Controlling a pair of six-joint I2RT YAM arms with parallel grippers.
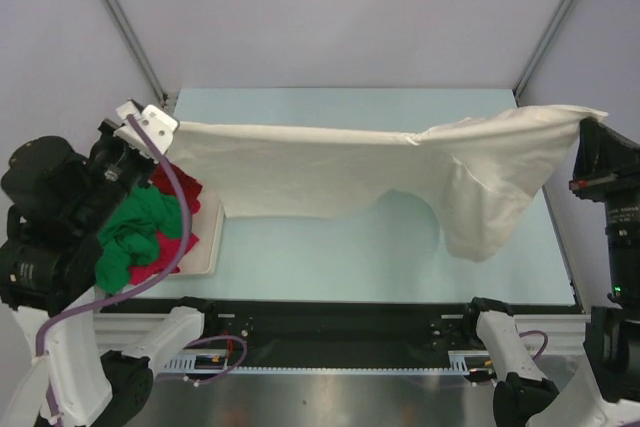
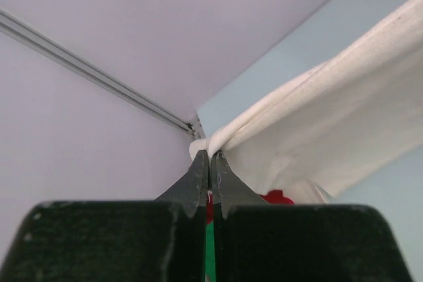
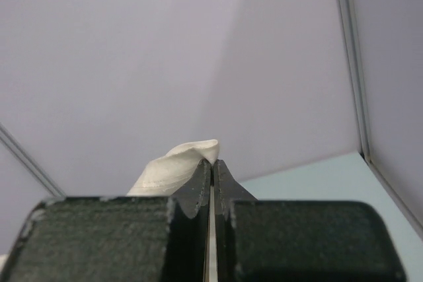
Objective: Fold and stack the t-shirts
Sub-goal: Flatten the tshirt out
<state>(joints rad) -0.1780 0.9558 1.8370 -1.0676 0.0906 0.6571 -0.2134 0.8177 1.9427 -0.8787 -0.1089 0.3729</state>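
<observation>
The cream-white t-shirt (image 1: 330, 172) hangs stretched in the air above the pale blue table (image 1: 330, 257), held at both ends. My left gripper (image 1: 172, 129) is shut on its left corner; the left wrist view shows the pinched cloth (image 2: 310, 123) at the fingertips (image 2: 210, 156). My right gripper (image 1: 585, 122) is shut on its right corner, seen as a cream fold (image 3: 175, 163) in the right wrist view at the gripper (image 3: 211, 162). The bright green t-shirt (image 1: 135, 232), the dark red t-shirt (image 1: 175, 187) and the magenta-pink t-shirt (image 1: 170, 252) lie crumpled together at the left.
The crumpled shirts sit on a flat white tray (image 1: 205, 247) at the table's left edge. Metal frame posts (image 1: 120, 17) rise at the back corners. A black rail (image 1: 340, 322) runs along the near edge.
</observation>
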